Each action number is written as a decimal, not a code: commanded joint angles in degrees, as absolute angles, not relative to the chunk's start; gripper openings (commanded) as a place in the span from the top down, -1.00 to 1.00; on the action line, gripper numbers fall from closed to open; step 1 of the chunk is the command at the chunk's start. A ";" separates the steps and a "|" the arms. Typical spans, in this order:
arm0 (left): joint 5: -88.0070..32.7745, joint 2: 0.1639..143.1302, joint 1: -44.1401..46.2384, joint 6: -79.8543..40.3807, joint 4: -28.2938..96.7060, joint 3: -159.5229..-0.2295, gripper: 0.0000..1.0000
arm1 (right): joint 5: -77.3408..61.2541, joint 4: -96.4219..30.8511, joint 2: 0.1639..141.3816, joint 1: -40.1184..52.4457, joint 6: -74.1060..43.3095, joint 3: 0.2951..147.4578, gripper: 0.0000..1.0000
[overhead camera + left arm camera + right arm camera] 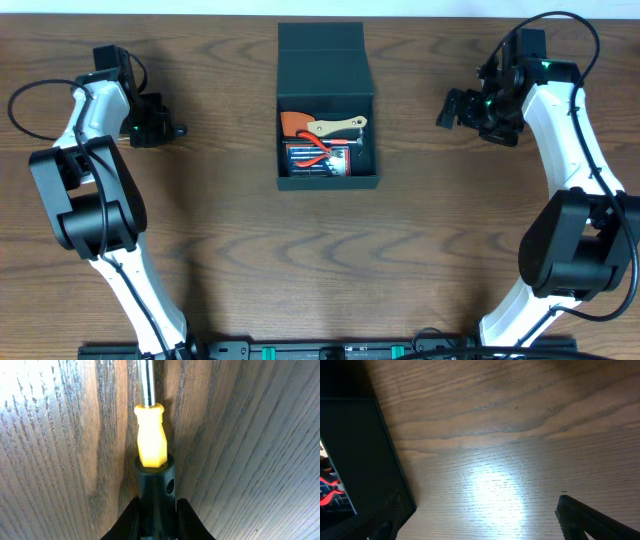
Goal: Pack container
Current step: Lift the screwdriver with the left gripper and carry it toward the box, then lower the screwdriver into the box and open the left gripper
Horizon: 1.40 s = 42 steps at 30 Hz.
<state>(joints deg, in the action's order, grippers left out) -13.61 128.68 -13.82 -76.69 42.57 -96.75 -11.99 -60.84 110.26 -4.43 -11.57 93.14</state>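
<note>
The container point(327, 75) is a dark box in the middle of the table with its flap lid open toward the far side. Inside lie a wooden-handled tool point(335, 127), red-handled pliers point(318, 150) and an orange piece point(294, 122). The box's wall also shows in the right wrist view point(365, 455). My left gripper point(163, 130) is far left of the box. In the left wrist view it point(156, 512) is shut on the black end of a yellow-and-black screwdriver point(151, 440) close over the wood. My right gripper point(453, 108) is open and empty, right of the box; its fingers point(480, 525) frame bare table.
The wooden table point(450, 240) spreads all round the box. The arms' bases stand at the near left point(95, 215) and near right point(570, 240). Cables loop above both wrists.
</note>
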 commanded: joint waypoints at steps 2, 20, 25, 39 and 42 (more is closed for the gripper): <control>-12.71 131.50 -13.96 -72.44 42.81 -95.88 0.89 | -12.25 -60.93 110.65 -4.03 -12.16 92.99 -0.99; -13.80 121.54 -9.56 0.99 44.16 -102.37 0.89 | -12.25 -59.66 110.65 -4.03 -12.16 92.99 -0.98; -9.34 112.97 -3.51 13.04 45.69 -102.37 0.89 | -12.27 -59.46 110.65 -4.03 -12.19 92.99 -0.99; 5.02 106.94 22.02 41.15 46.24 -102.28 0.89 | -12.25 -58.92 110.65 -4.03 -12.16 92.99 -0.98; 4.99 109.54 25.19 48.88 46.28 -102.24 0.89 | -12.25 -58.92 110.65 -4.03 -12.16 92.99 -0.99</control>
